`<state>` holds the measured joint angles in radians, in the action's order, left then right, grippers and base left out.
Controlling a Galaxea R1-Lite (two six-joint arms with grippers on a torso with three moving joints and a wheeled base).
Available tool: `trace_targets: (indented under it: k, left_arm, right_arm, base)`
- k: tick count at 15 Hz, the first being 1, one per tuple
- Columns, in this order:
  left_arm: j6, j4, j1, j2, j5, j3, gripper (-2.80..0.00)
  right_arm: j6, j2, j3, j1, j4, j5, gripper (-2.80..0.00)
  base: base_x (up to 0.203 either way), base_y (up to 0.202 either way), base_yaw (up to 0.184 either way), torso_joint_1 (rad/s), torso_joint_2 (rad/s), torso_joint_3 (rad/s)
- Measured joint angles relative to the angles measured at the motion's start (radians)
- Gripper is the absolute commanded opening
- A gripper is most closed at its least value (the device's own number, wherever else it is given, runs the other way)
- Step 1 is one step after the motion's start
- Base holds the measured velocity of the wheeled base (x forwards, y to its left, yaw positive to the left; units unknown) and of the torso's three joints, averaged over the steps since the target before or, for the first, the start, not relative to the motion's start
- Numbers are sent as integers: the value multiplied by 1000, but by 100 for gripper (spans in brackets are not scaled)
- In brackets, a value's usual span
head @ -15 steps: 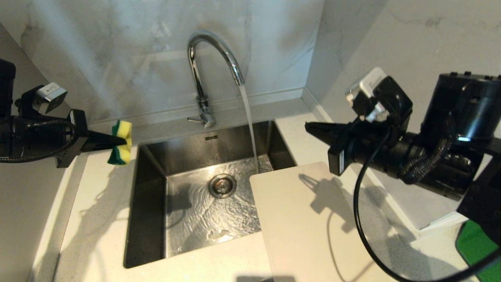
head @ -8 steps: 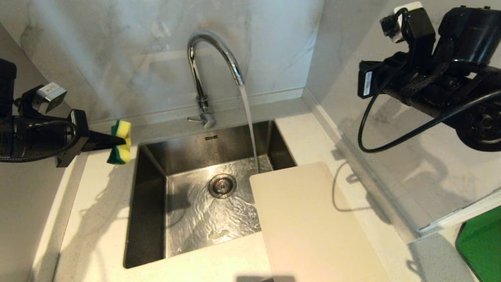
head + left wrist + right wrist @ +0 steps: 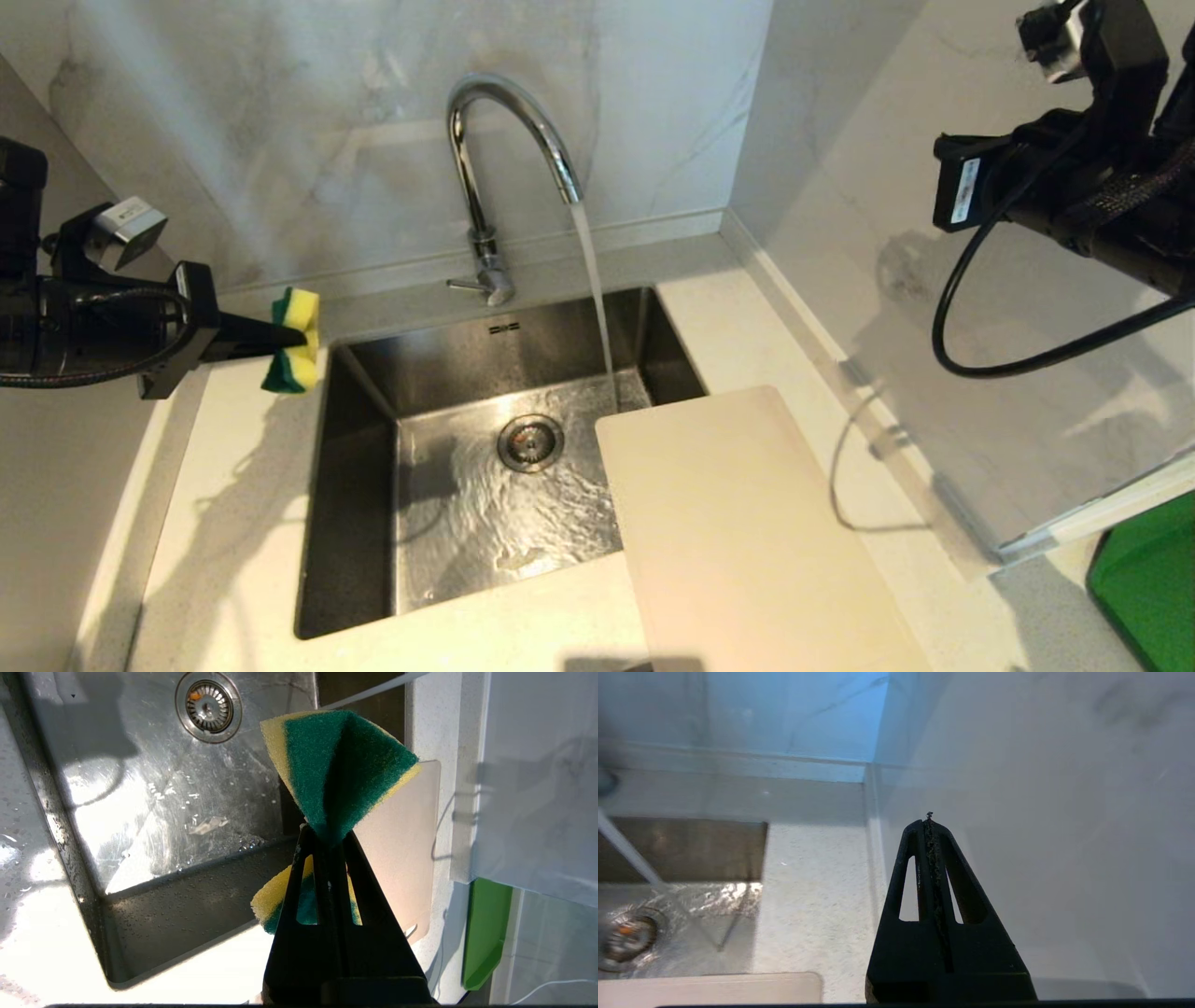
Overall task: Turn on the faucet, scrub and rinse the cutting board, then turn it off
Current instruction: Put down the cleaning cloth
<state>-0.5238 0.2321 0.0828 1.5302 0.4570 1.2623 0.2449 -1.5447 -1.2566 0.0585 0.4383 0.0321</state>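
The chrome faucet (image 3: 509, 140) stands behind the sink, and a stream of water (image 3: 595, 289) runs from its spout into the basin. The cream cutting board (image 3: 747, 532) lies flat on the counter at the right, its far corner over the sink's edge; it also shows in the wrist views (image 3: 402, 835) (image 3: 710, 989). My left gripper (image 3: 280, 338) hovers over the counter left of the sink, shut on a yellow-and-green sponge (image 3: 341, 760). The right arm (image 3: 1074, 187) is raised high at the right wall, well above the board. Its gripper (image 3: 929, 821) is shut and empty.
The steel sink (image 3: 355, 523) has a round drain (image 3: 530, 441) with water spreading over its floor. Marble walls close off the back and the right side. A bright green flat object (image 3: 1144, 588) lies at the near right corner.
The right arm has lifted and swung back from over the board's far corner to the upper right by the wall. The left arm with the sponge has hardly moved. Water keeps running.
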Motion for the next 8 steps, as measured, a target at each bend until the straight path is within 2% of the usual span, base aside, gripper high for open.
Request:
trace_targets:
  k: [4,8]
  left_arm:
    - [-1,0,0,-3,-9,-2,-280]
    - [-3,3,6,-9,-9,-4,-280]
  right_arm:
    - [-20,107,70,0,0,1,-280]
    - [-44,263,208,19,0,4,-280]
  base:
    - [0,0,0,0,0,0]
    - [0,0,0,0,0,0]
